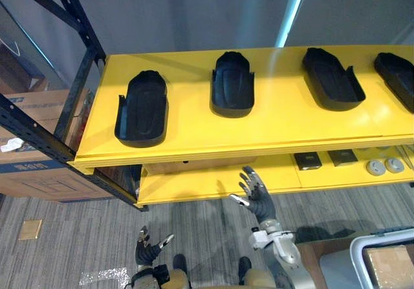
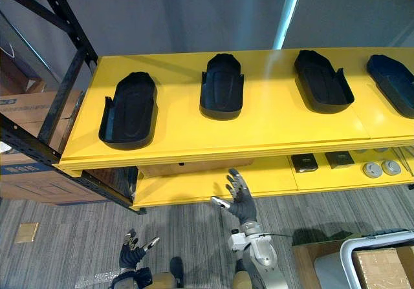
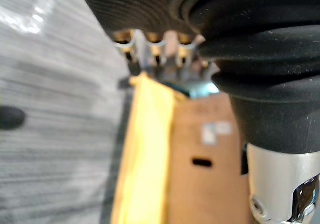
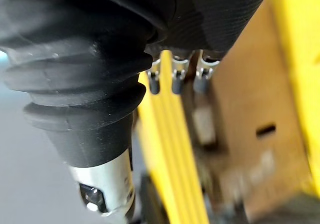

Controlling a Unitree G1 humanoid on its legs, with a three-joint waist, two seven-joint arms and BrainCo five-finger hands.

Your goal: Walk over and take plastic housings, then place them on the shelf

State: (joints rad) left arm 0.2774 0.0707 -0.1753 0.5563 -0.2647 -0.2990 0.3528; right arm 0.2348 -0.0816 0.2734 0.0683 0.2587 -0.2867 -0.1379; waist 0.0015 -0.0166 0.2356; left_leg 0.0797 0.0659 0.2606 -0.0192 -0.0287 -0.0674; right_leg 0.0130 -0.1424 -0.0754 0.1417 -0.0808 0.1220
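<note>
Both hands were empty, so nothing was being carried: my left hand (image 1: 149, 245) hung low with its fingers loosely spread, and my right hand (image 1: 257, 195) was raised, fingers fanned apart, which I judged kept it clear of the shelf edge. To its outer side, a pale tote (image 1: 355, 258) held a cardboard box (image 1: 390, 263). Beyond its fingertips, the lower shelf (image 1: 194, 182) carried small parts I couldn't identify. Farther up, four black plastic housings (image 1: 143, 108) lay spaced along the top shelf (image 1: 278, 124).
</note>
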